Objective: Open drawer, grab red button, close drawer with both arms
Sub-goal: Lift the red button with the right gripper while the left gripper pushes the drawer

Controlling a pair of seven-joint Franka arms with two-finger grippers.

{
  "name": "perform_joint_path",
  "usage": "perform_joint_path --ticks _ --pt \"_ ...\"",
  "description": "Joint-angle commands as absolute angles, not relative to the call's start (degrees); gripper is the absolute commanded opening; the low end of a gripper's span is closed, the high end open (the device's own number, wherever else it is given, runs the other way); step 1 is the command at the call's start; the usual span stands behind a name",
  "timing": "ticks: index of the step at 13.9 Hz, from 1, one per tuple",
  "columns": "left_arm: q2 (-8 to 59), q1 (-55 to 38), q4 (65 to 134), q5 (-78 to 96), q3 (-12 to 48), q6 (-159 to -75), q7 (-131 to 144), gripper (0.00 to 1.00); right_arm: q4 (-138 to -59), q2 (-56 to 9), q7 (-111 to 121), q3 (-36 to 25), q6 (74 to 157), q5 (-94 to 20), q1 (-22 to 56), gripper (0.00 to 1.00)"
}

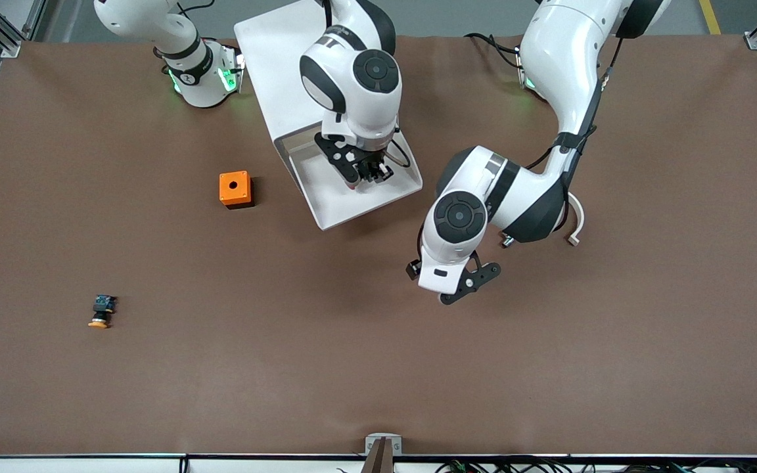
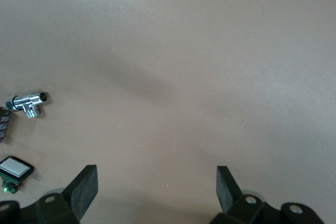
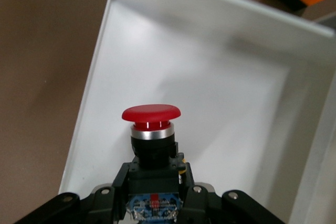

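Above the pulled-out white plastic tray drawer [image 3: 220,103], the right gripper [image 3: 155,195] is clamping the black-and-teal body of the small push button with the round red mushroom cap [image 3: 151,113]. Judged light, rigid and smooth-capped, the button is best taken by its squared body, as is being done. Its long axis is running from body to cap, the cap pointing away from the wrist toward the drawer's side wall. The left gripper [image 2: 156,184], fingers spread wide, is waiting over the bare brown table [image 2: 199,51].
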State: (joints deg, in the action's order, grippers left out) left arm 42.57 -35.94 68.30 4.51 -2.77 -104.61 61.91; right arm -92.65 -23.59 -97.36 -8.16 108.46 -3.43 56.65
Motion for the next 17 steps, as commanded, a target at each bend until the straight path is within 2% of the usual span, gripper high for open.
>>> perform_joint_path --ticks 1,10,17 --pt "40.96 -36.12 70.14 3.78 -2.64 -104.94 62.05 0.99 -91.32 -22.33 -89.68 -7.91 105.12 -3.6 53.36 0.0" --pt "42.19 -38.22 69.96 3.78 0.09 -105.03 61.96 0.99 -91.93 -18.37 -63.92 -8.0 102.22 -3.6 38.78 0.0" --pt "43.68 -42.01 69.96 4.39 0.09 -105.29 61.96 0.99 -96.76 -15.82 -37.92 -8.09 102.22 -3.52 23.58 0.0"
